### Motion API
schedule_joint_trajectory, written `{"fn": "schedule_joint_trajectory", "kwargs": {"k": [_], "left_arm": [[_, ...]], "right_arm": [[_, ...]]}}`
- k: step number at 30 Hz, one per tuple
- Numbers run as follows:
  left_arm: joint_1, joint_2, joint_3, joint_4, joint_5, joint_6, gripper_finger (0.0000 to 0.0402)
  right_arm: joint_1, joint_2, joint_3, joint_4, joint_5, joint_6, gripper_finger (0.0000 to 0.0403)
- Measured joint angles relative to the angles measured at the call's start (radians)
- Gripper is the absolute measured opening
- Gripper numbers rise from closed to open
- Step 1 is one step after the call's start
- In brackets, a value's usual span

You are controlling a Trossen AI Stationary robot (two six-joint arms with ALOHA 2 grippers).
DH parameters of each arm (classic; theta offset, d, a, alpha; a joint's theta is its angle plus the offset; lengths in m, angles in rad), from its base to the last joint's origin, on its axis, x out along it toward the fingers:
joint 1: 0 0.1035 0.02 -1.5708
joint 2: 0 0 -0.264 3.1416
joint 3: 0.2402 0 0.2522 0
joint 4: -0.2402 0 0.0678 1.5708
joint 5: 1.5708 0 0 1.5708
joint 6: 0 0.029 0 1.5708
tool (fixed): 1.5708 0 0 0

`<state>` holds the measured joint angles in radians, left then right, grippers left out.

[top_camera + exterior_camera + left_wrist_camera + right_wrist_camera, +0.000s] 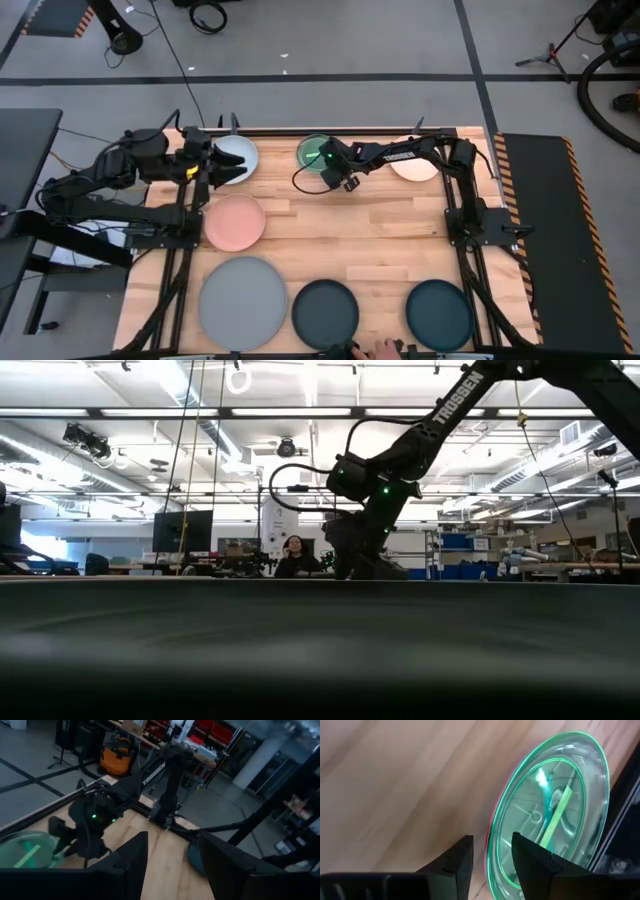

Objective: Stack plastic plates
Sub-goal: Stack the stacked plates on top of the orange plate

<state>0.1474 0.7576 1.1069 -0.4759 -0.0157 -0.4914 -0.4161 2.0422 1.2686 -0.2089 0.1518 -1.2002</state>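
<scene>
Light wooden tabletop with plank seams, dark frame rails along both sides, black mat with orange-black hazard striping at the right edge. Grey room floor around it, dark tape lines, cables and a tripod foot at the far side. Plates spread out: large grey plate near edge left, two dark teal plates and beside it along the same edge, salmon pink plate mid-left, pale blue-grey plate far left, cream plate far right partly under the right arm, green-rimmed plate far centre, with a thin red edge showing under it in the right wrist view. Right gripper at the green-rimmed plate's rim, fingers narrowly apart with the rim running into the gap; actual grip on the plate cannot tell. Left gripper raised just beside the pale blue-grey plate, fingers partly apart, nothing between them. A hand at the near table edge between the teal plates. Low view: foreground filled by a dark blurred surface, right arm bent down over the table, open workshop hall behind with ceiling lights, monitors, shelving with blue bins, a seated person far back. Left wrist view: orange shop vacuum and red storage racks beyond the table.
</scene>
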Motion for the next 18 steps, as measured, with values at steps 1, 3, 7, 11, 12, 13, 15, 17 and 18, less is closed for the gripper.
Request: {"fn": "schedule_joint_trajectory", "kwargs": {"k": [1,3,7,11,12,13,15,17,18], "left_arm": [[0.0,0.004,0.0,0.027,0.0,-0.001,0.0181],[-0.001,0.019,0.0,0.079,0.0,0.007,0.0181],[-0.001,0.06,0.0,0.204,0.0,0.063,0.0181],[-0.001,0.106,0.0,0.275,0.001,0.11,0.0181],[-0.001,0.118,0.0,0.284,0.0,0.111,0.0181],[-0.001,0.128,0.0,0.285,0.001,0.111,0.0181],[-0.001,0.149,-0.001,0.28,0.001,0.111,0.0181],[-0.001,0.165,-0.001,0.277,0.007,0.118,0.0181],[-0.001,0.17,-0.001,0.269,0.015,0.119,0.0181]], "right_arm": [[-0.004,0.0,0.0,0.002,-0.01,-0.012,0.0138],[-0.013,0.001,0.0,0.01,-0.044,-0.018,0.0125],[-0.03,0.002,-0.001,-0.001,-0.045,-0.027,0.0079],[-0.03,0.001,-0.002,-0.002,-0.012,-0.035,0.0016],[-0.025,-0.002,-0.003,-0.002,0.002,-0.035,0.0012],[-0.016,-0.006,-0.003,-0.003,0.013,-0.035,0.0013],[0.005,-0.028,-0.005,-0.001,0.033,-0.032,0.0014],[0.031,-0.065,-0.005,0.008,0.042,-0.029,0.001],[0.045,-0.087,-0.005,0.008,0.045,-0.018,0.0008]]}}
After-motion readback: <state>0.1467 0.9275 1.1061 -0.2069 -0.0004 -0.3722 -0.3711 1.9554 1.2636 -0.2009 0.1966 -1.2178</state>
